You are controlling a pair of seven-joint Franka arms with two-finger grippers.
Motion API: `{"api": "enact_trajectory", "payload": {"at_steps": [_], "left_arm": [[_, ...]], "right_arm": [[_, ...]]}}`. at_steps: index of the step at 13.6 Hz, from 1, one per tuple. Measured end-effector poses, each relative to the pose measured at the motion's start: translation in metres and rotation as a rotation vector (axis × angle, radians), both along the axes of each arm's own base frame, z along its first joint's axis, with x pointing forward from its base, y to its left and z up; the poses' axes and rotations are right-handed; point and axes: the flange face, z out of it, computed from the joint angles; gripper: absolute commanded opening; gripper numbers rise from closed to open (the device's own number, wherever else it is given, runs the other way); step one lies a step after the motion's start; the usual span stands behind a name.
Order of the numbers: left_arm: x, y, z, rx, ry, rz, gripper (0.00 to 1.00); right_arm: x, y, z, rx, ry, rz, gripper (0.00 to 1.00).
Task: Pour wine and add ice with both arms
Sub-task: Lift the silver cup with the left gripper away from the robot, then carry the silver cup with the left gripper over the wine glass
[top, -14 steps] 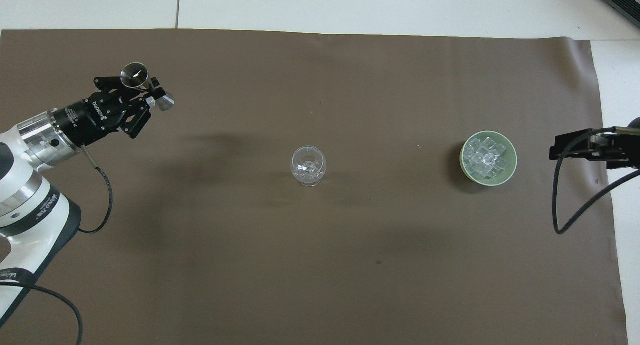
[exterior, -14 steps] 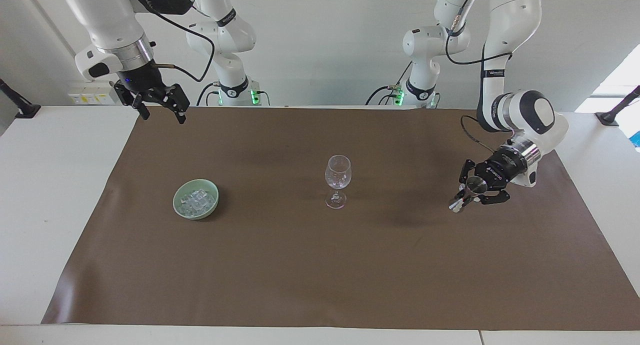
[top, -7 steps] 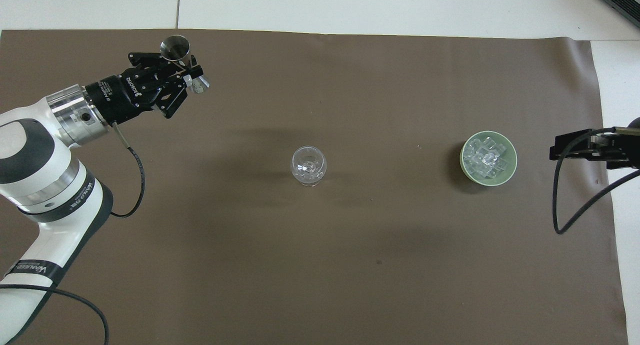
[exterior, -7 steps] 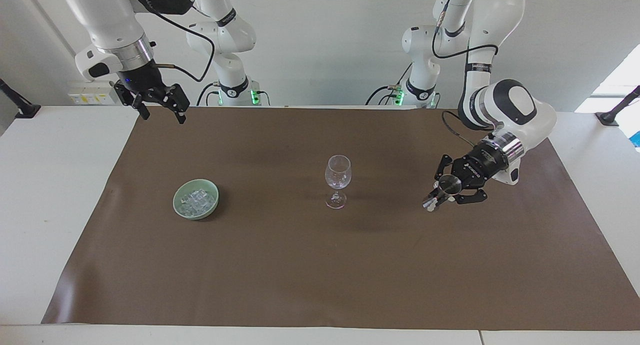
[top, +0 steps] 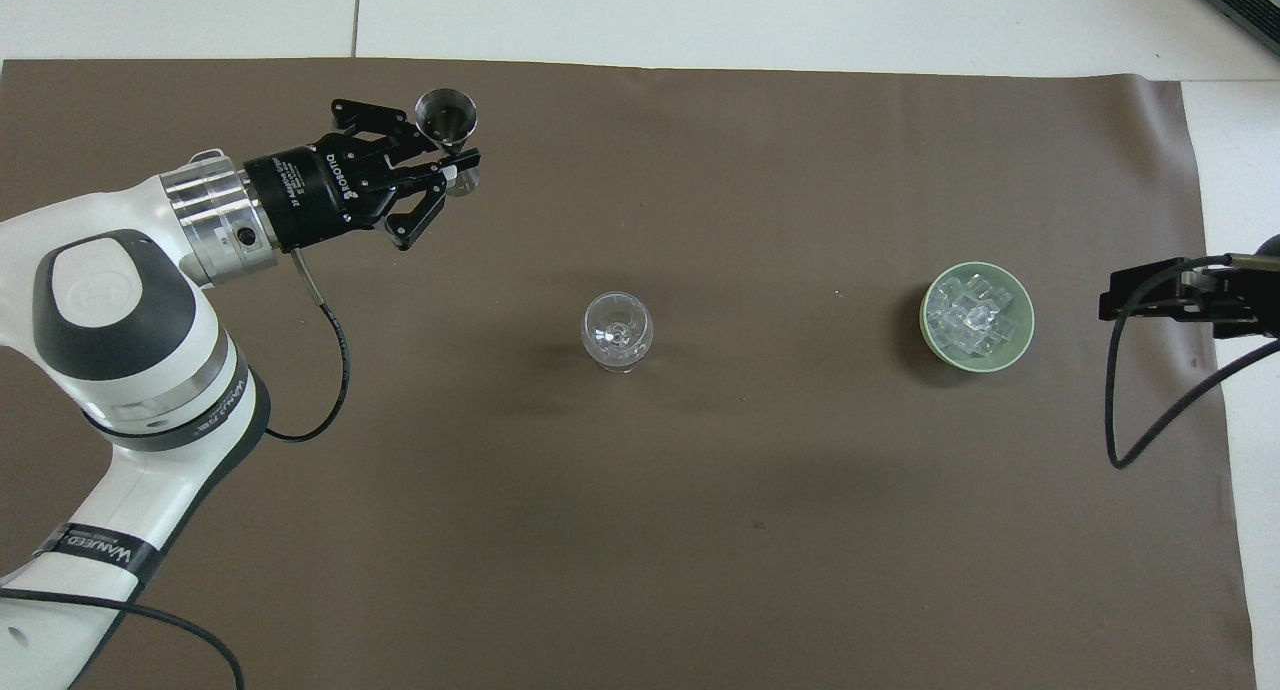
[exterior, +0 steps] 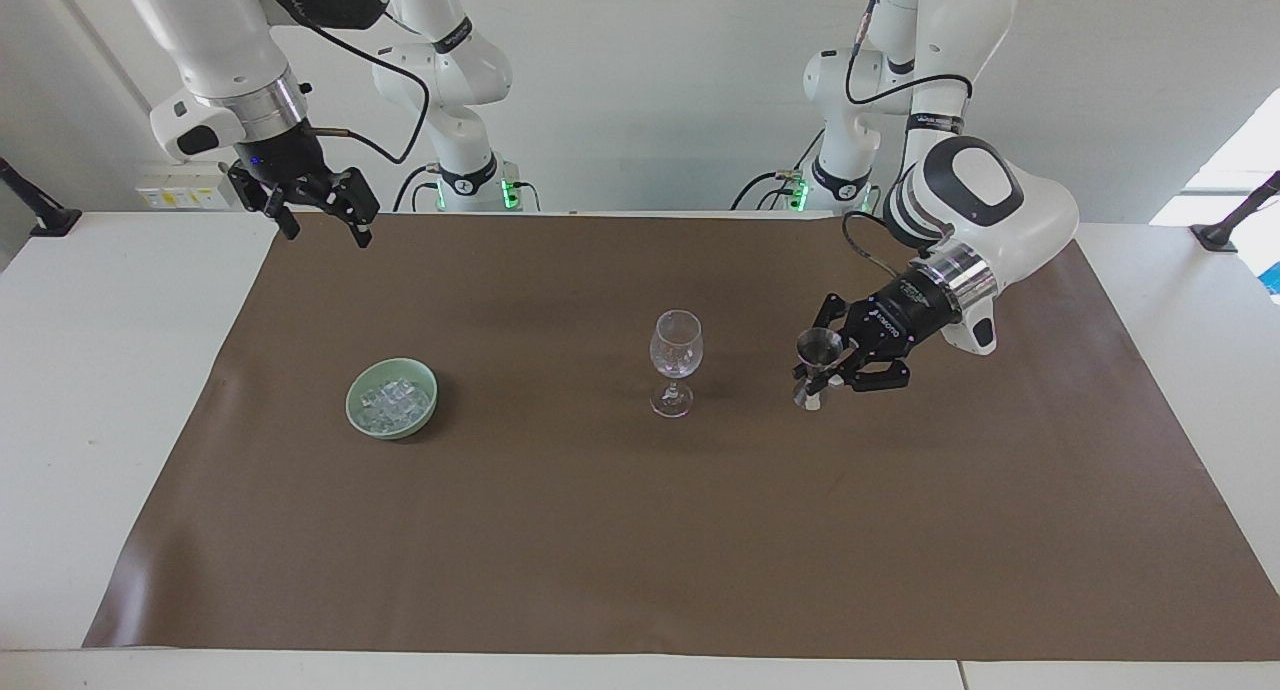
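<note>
White counter (exterior: 120, 390), most of it covered by a brown mat (exterior: 620, 540) whose edges run parallel to the counter edges; bare white strips show at both ends and along the edge farthest from the robots. Plain white wall (exterior: 650, 90) above the edge nearest the robots, with a socket strip (exterior: 185, 185) low on it toward the right arm's end. Wine glass (exterior: 676, 362) upright near the mat's centre. Green bowl (exterior: 392, 398) of ice (exterior: 394, 400) sits on the mat toward the right arm's end, well apart from the glass; cubes heaped inside, glistening. Left tool (exterior: 822, 367) is pinching a small metal jigger (exterior: 818, 358) about its waist, held up over the mat well away from the glass, toward the left arm's end and the edge farthest from the robots; jigger roughly upright, open mouth showing in the overhead view (top: 446, 113). Right tool (exterior: 318, 213) hangs with fingers spread, empty, over the middle of the mat's edge at the right arm's end; that arm waits.
</note>
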Motion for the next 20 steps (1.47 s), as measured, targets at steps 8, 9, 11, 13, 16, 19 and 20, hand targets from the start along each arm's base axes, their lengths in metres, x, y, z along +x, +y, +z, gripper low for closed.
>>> {"api": "enact_trajectory", "payload": {"at_steps": [8,9,11,13,16,19,20], "left_arm": [[-0.026,-0.022,0.026,0.063,-0.070,-0.082,0.00],[-0.029,-0.028,0.023,0.082,-0.082,-0.105,0.00],[-0.035,-0.040,0.020,0.146,-0.104,-0.162,0.00],[-0.040,-0.052,0.019,0.179,-0.121,-0.192,0.00],[-0.044,-0.061,0.016,0.249,-0.153,-0.244,0.00],[-0.053,-0.071,0.007,0.293,-0.182,-0.294,0.00],[-0.056,-0.075,0.004,0.310,-0.197,-0.298,0.00]], "right_arm": [[0.000,-0.003,0.000,0.000,0.000,-0.005,1.00],[0.000,-0.002,0.000,0.000,0.000,-0.004,1.00],[0.000,-0.002,0.000,0.000,0.000,-0.004,1.00],[0.000,-0.002,0.000,0.000,0.000,-0.004,1.00],[0.000,0.000,0.000,0.000,0.000,-0.001,1.00],[0.000,0.000,0.000,0.000,0.000,-0.001,1.00],[0.000,0.000,0.000,0.000,0.000,-0.001,1.00]]}}
